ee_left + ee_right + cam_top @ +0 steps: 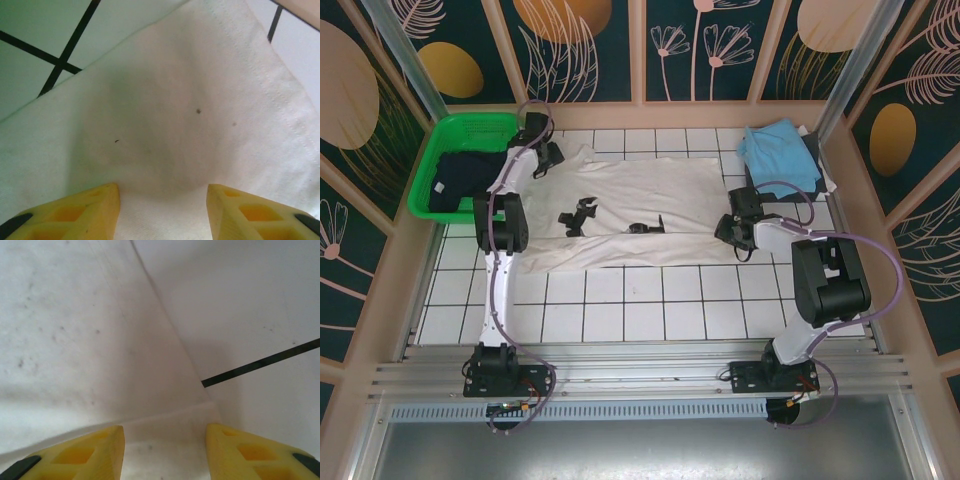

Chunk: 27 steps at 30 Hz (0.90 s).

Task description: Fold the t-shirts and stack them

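Lying flat across the white-tiled table [620, 300] is the cream shirt [640, 205], teal leaf-print walls [590, 50] behind it. Left gripper [548, 157] sits at its far-left corner, right gripper [730, 232] at its right edge, both jaws roughly half open over the cloth, gripping nothing. Blue shirt [778, 150] lies off its far-right corner, green basket [460, 125] far-left.

Cream-white t-shirt [640, 200] is lying spread flat across the tiled tabletop [620, 300], with black print marks facing up. Left end effector [550, 157] is sitting at the shirt's far-left corner, just beside the green basket [425, 190]. The basket is holding a dark navy shirt [465, 180]. Right end effector [732, 232] is sitting at the shirt's right edge. Light blue shirt [778, 152] is lying rumpled in the far-right corner, with dark cloth [812, 150] showing at its right side.
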Each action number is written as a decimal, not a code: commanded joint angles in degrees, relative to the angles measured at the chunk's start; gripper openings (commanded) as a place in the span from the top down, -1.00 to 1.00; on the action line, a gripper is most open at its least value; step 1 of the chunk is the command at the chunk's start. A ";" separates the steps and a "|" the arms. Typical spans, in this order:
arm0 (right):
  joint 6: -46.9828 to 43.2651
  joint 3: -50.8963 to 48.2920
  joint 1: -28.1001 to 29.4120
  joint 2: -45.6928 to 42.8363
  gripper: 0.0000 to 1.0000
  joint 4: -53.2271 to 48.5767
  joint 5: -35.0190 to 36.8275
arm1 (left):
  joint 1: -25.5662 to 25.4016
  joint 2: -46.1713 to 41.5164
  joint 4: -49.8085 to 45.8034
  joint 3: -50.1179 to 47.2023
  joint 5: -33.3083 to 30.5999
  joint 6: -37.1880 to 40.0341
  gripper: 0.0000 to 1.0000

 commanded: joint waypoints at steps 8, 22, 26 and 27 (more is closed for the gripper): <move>1.51 1.90 8.91 -3.00 0.06 1.38 -0.54 | -5.50 -15.03 0.20 -10.51 0.27 1.22 -0.49; 3.14 -11.71 10.24 -7.10 0.02 2.06 0.95 | -8.26 -66.84 11.42 -79.43 -11.69 -8.59 -0.57; 2.27 -15.00 7.38 -8.80 0.02 2.66 -2.13 | -7.72 -76.45 10.99 -94.80 -14.09 -13.79 -0.54; 2.18 -15.19 6.98 -9.19 0.02 2.24 -2.28 | -7.40 -77.64 12.01 -97.57 -13.76 -14.26 -0.53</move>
